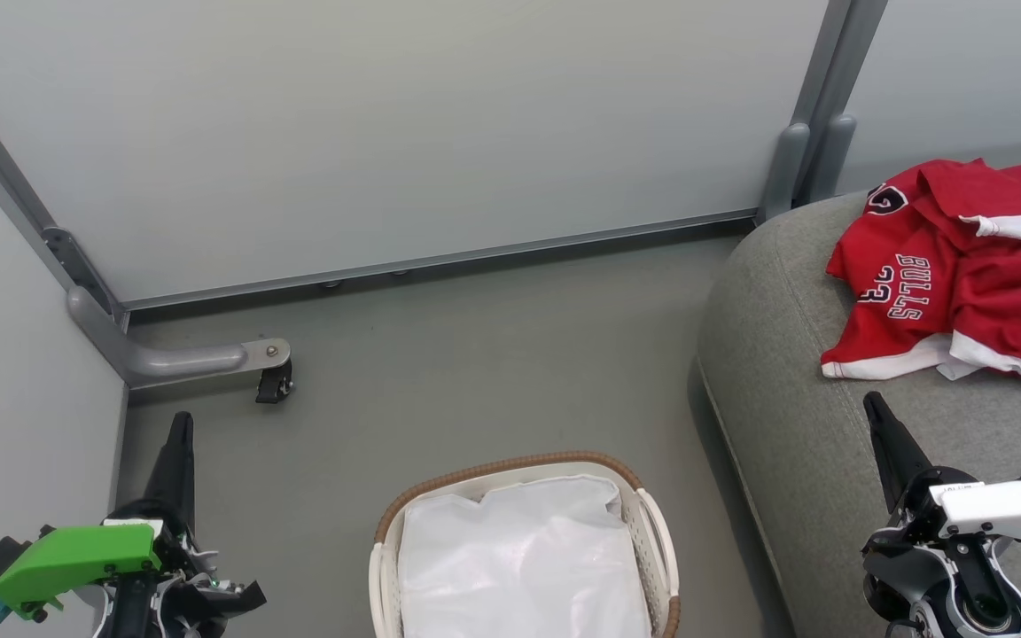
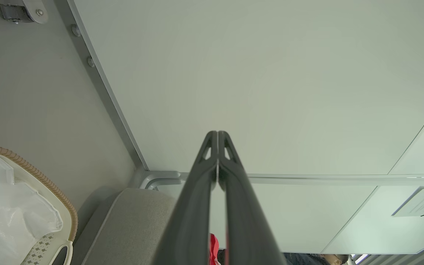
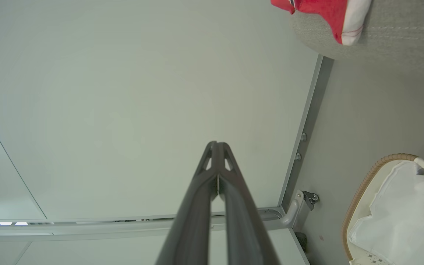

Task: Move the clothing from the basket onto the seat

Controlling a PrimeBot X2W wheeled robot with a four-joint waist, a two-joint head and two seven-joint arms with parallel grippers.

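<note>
Head view: the clothing (image 1: 945, 275) lies rumpled on the seat (image 1: 794, 416), and the basket (image 1: 510, 468) holds just its white liner (image 1: 519, 558), so the move looks finished. The left tool (image 1: 180, 425) and right tool (image 1: 876, 409) are closed tight on nothing. It would be best to hold both clear of the cloth and check that nothing red hides under the liner. The right wrist view adds a white hem close to the seat's rounded edge.

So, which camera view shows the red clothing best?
The head view: the clothing lies spread on the seat, lettering readable. The right wrist view shows one red-and-white edge; the left wrist view, a red sliver at its bottom edge.
</note>
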